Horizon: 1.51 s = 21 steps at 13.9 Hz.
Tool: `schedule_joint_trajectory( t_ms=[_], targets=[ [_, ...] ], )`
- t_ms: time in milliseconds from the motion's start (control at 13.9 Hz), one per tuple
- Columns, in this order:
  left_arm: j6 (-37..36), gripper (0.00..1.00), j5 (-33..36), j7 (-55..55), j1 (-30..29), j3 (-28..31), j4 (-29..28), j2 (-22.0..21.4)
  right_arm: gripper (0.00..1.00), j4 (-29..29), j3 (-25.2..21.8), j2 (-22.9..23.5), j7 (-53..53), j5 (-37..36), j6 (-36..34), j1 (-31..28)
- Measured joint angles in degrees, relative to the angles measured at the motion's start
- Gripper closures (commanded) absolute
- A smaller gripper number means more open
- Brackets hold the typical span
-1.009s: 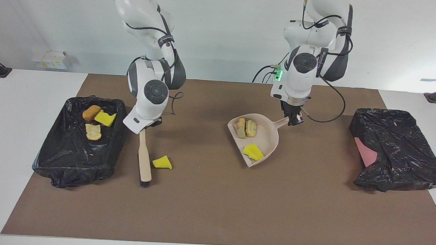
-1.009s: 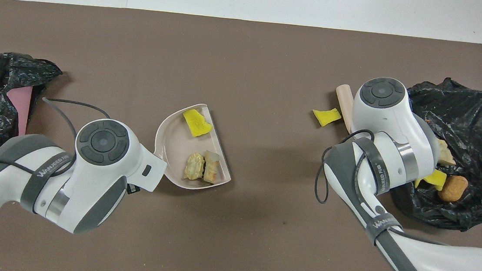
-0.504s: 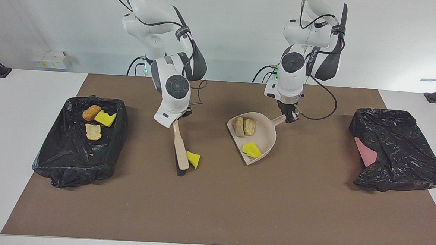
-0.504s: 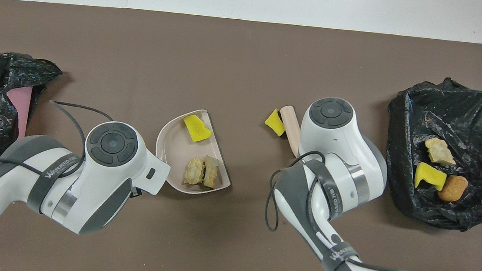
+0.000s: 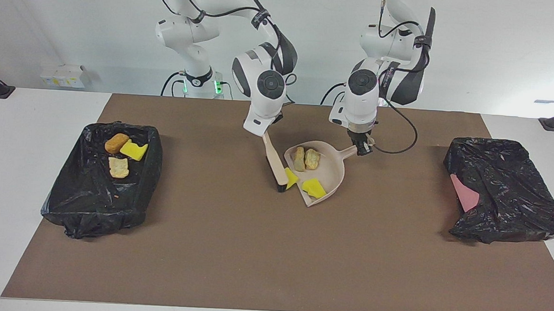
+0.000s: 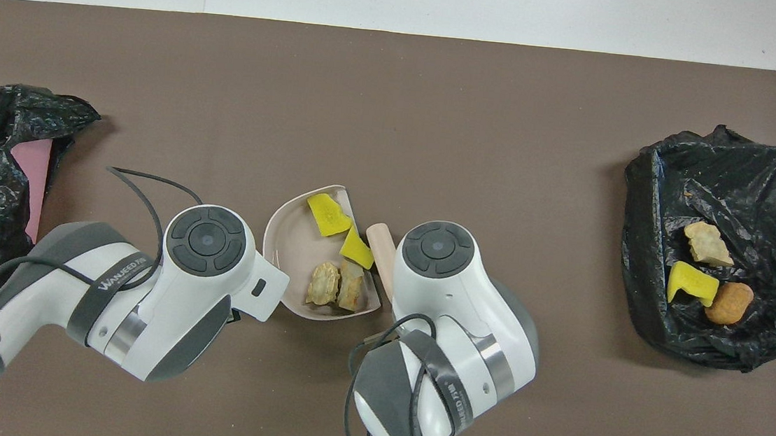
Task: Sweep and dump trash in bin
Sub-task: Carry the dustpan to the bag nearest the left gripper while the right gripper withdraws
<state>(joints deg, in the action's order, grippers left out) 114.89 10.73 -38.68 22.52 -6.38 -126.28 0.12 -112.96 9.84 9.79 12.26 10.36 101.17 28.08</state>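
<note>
A: Where is the brush now?

B: It is right beside the dustpan, at its open edge. A second ago it was far off, near the open bin at the right arm's end of the worktop.

A: Who holds it?

B: The right gripper. Its jaws are shut tight on the brush handle.

A: And the loose yellow sponge wedge?

B: The brush pushed it along. It now sits at the dustpan's lip, touching the brush.

A: What is in the dustpan?

B: Another yellow wedge and two beige foam chunks.

A: Who holds the dustpan?

B: The left gripper. Its jaws are closed on the handle. It has slid a little toward the brush.

A: The other trash?

B: Three lumps lie in the open bin.
</note>
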Motion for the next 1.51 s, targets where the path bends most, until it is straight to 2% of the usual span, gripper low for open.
schedule_joint_trajectory(
  t_ms=[144, 504, 793, 1081, 1513],
  targets=[
    [0.5, 1.00, 0.1, -0.2, 0.0, 0.0, -0.1, 0.0, 1.00, 0.2, 0.1, -0.5, 1.8, 1.0, 0.1, 1.7],
    [7.3, 1.00, -0.4, -6.1, -1.0, 0.3, -2.3, 0.3, 1.00, 1.5, 0.1, -1.3, 7.8, 1.9, 0.0, 2.9],
    [11.1, 1.00, -6.4, -11.8, -4.3, 0.6, -2.6, 1.1, 1.00, 2.0, 1.5, -1.4, 13.9, 2.0, -0.6, 3.3],
    [14.2, 1.00, -10.4, -15.8, -6.1, 0.7, -2.6, 2.1, 1.00, 2.4, 1.4, -2.1, 14.4, 2.0, -0.9, 3.0],
    [14.7, 1.00, -13.3, -19.8, -7.6, 0.8, -2.6, 2.1, 1.00, 2.8, 0.9, -3.8, 14.4, 2.0, -2.1, 2.3]
  ],
)
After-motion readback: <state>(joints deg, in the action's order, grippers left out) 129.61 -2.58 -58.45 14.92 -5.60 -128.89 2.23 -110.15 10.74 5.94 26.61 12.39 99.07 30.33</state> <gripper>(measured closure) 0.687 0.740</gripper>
